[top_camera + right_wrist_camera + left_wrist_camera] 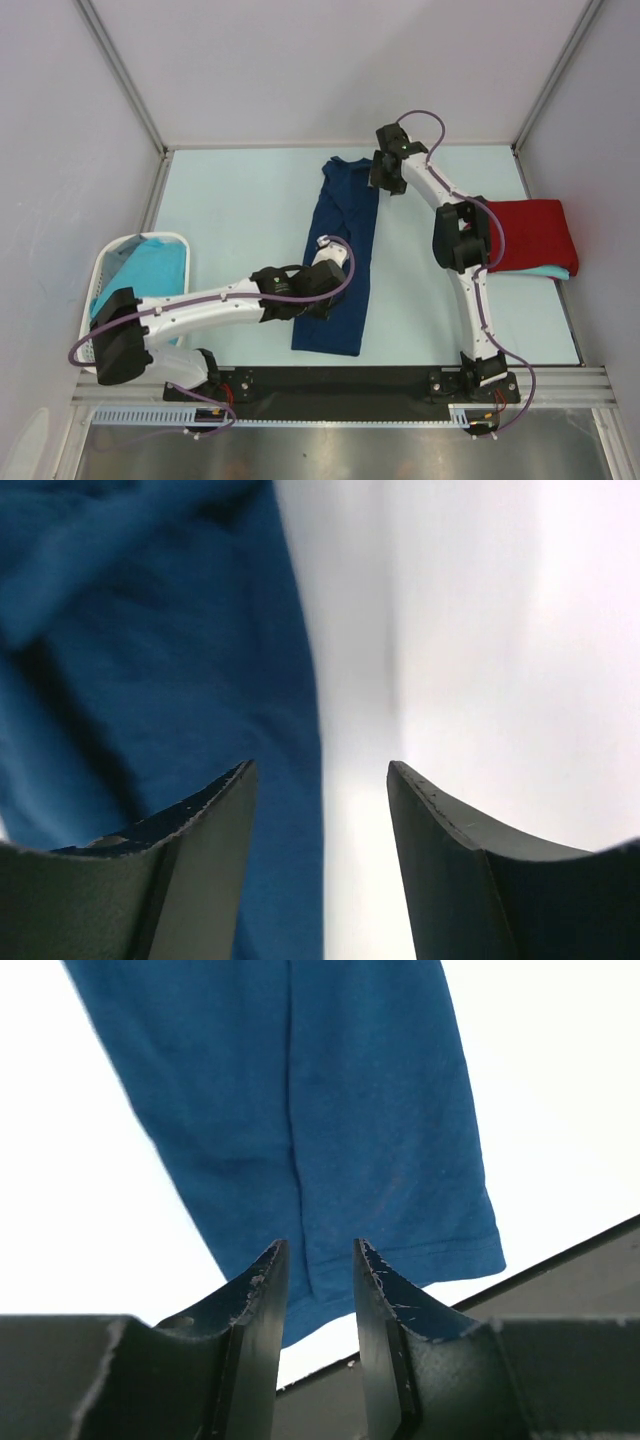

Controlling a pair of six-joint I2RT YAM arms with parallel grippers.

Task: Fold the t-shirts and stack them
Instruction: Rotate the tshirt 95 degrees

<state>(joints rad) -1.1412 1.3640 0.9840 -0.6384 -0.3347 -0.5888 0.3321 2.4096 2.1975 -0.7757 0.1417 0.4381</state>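
- Shirts counted: one navy shirt (340, 325), one red shirt (535, 230) and one turquoise shirt (548, 272) under the red one. There is also turquoise cloth (150, 272) in the single basket (150, 237); how many pieces it holds cannot be told.
- There are two arms and one desk (240, 220).
- The navy shirt lies on the desk as one long narrow strip. It runs under the left gripper (318, 1250), and its far end lies under the right gripper (320, 765).
- The left arm stretches low from its base towards the right, wrist bent. Its gripper hangs above the middle of the strip.
- The left gripper is parted by a narrow gap and grips nothing; the shirt's hem and pale desk show through the gap.
- The right arm rises from its base and bends at the elbow, with the forearm angled left.
- The right gripper stands wide apart and empty, one finger over the cloth's edge and the other over bare desk.
- The red shirt, folded on the turquoise shirt, sits well to the right of the right gripper, beside that arm's elbow.
- The basket stands well to the left of the left gripper.
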